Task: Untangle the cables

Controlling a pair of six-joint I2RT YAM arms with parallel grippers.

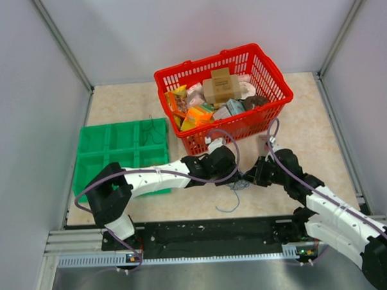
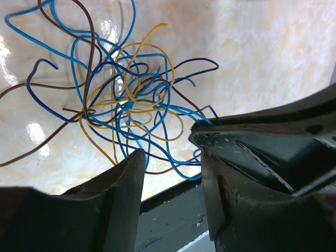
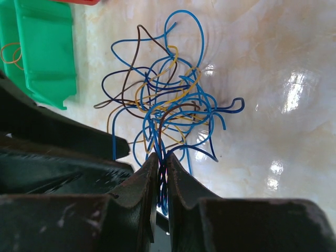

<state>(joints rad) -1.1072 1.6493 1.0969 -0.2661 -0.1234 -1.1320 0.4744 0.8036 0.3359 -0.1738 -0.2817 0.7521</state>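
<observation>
The cables [image 2: 131,100] lie as one small tangle of blue, yellow, brown and dark blue wires on the beige tabletop, between the two grippers [image 1: 240,185]. My right gripper [image 3: 161,160] is shut on a bundle of blue and brown strands at the near edge of the tangle [image 3: 168,100]. Facing it, my left gripper [image 2: 170,152] is open at the tangle's other side; a blue loop runs between the jaws. In the top view the left gripper [image 1: 235,174] and right gripper [image 1: 250,180] almost meet.
A red basket [image 1: 267,71] full of packaged goods stands just behind the grippers. A green compartment tray [image 1: 94,156] lies at the left, with a thin dark wire [image 1: 155,128] and an orange wire [image 3: 8,52] in it. A black rail [image 1: 204,231] runs along the near edge.
</observation>
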